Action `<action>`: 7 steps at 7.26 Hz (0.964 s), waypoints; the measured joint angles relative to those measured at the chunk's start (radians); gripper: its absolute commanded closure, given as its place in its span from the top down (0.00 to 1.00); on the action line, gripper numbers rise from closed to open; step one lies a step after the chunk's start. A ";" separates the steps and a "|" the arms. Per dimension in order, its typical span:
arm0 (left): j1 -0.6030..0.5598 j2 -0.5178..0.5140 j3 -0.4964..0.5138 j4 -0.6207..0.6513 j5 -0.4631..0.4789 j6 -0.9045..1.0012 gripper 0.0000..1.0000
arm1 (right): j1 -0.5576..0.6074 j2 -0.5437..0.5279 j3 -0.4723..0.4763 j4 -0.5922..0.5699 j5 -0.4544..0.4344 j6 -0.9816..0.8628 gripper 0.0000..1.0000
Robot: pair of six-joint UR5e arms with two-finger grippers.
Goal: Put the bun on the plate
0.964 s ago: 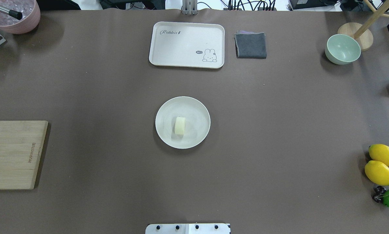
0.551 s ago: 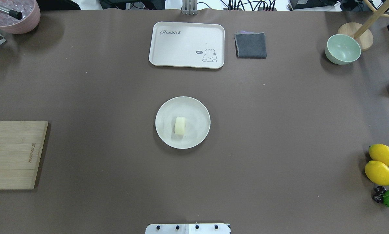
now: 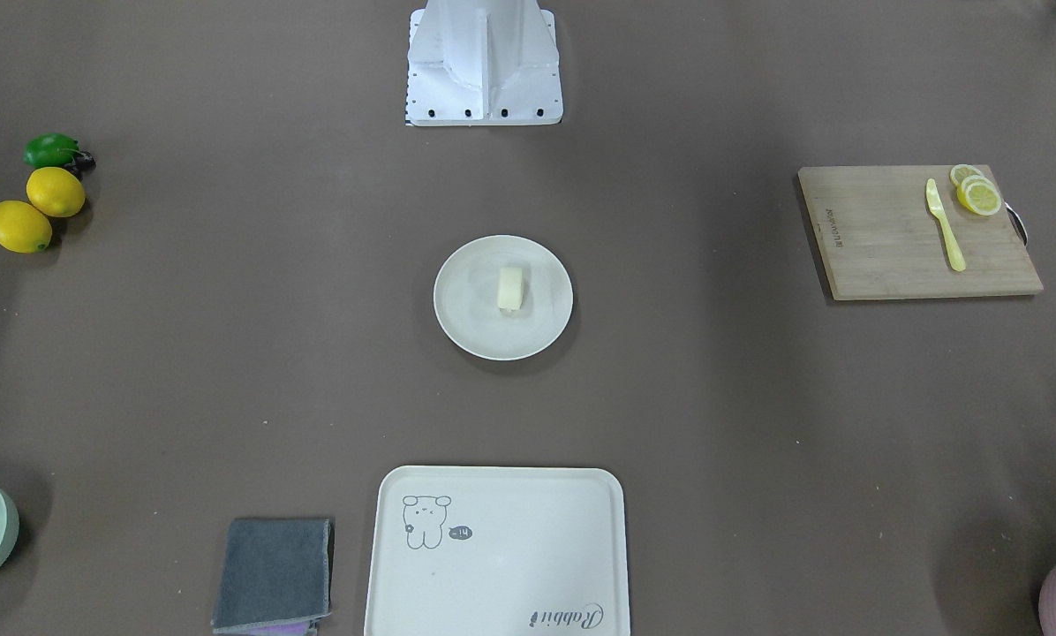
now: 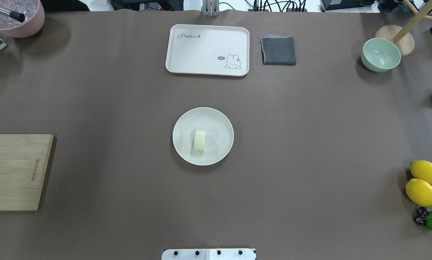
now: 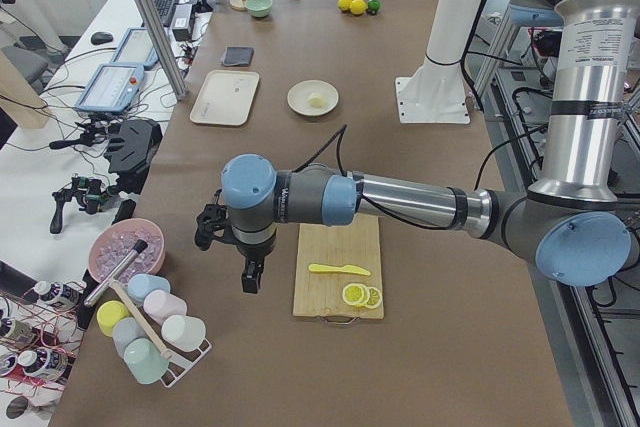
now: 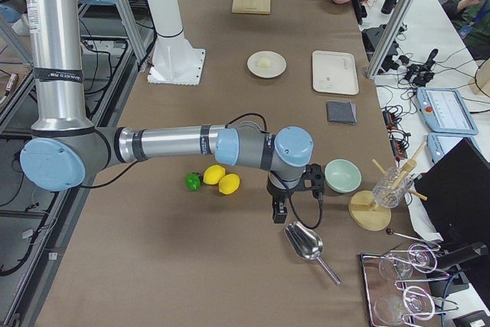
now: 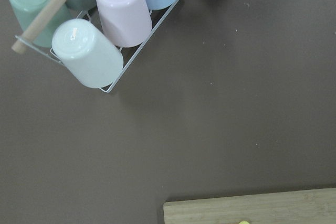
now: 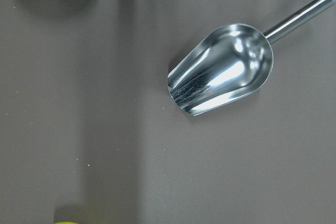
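Observation:
The bun [image 4: 200,139] is a small pale cream block lying on the round cream-white plate [image 4: 219,122] at the table's middle, slightly left of the plate's centre. It also shows on the plate [image 3: 466,309] as the bun [image 3: 510,289] in the front-facing view. Neither gripper is near it. My left gripper [image 5: 250,277] hangs over the table's left end, between the cutting board and the cup rack. My right gripper [image 6: 279,210] hangs over the right end, above a metal scoop. Both show only in the side views, so I cannot tell whether they are open or shut.
A cream tray [image 4: 207,49] and a grey cloth [image 4: 279,50] lie at the far side, with a green bowl [image 4: 380,54] at the far right. A cutting board [image 3: 916,231] holds lemon slices [image 3: 976,193] and a knife. Lemons [image 4: 423,181], a scoop [image 8: 223,69] and a cup rack [image 7: 100,30] sit at the ends.

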 measured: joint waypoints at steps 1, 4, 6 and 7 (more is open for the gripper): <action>0.000 0.019 0.005 -0.017 0.000 0.001 0.98 | 0.000 0.000 0.000 0.000 0.000 0.001 1.00; -0.001 0.059 0.009 -0.076 0.000 -0.002 0.98 | -0.002 0.000 0.002 0.000 0.000 0.001 1.00; -0.001 0.063 0.012 -0.083 0.000 -0.001 0.98 | -0.003 0.000 0.004 0.001 0.000 0.001 1.00; 0.000 0.063 0.012 -0.083 0.001 0.000 0.98 | -0.003 0.001 0.007 0.001 0.000 0.001 1.00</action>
